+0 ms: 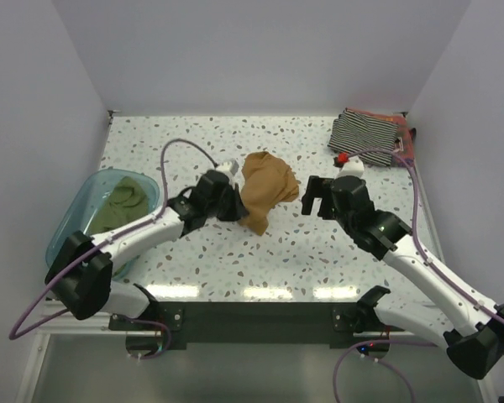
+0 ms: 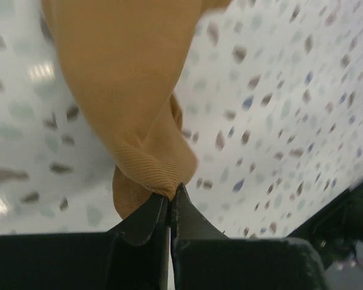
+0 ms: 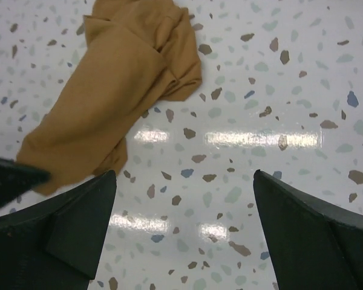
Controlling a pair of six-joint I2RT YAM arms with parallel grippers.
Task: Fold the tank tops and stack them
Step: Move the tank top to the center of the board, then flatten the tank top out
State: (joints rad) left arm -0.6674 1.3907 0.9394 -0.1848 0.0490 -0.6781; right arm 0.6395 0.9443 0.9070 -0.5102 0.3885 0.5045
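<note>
The tan-brown tank top (image 1: pixel 265 190) lies bunched in the table's middle. My left gripper (image 1: pixel 233 204) is shut on an edge of it; the left wrist view shows the ribbed cloth (image 2: pixel 133 103) pinched between the closed jaws (image 2: pixel 170 196). My right gripper (image 1: pixel 315 196) is open and empty just right of the tank top, which lies ahead to its left (image 3: pixel 118 84). The striped tank top (image 1: pixel 365 134) lies folded at the back right with reddish cloth (image 1: pixel 401 144) under it. The olive green tank top (image 1: pixel 122 204) lies in the teal tub.
The translucent teal tub (image 1: pixel 77 220) stands at the left edge beside my left arm. White walls close the back and sides. The speckled tabletop (image 1: pixel 277 252) runs to the near edge.
</note>
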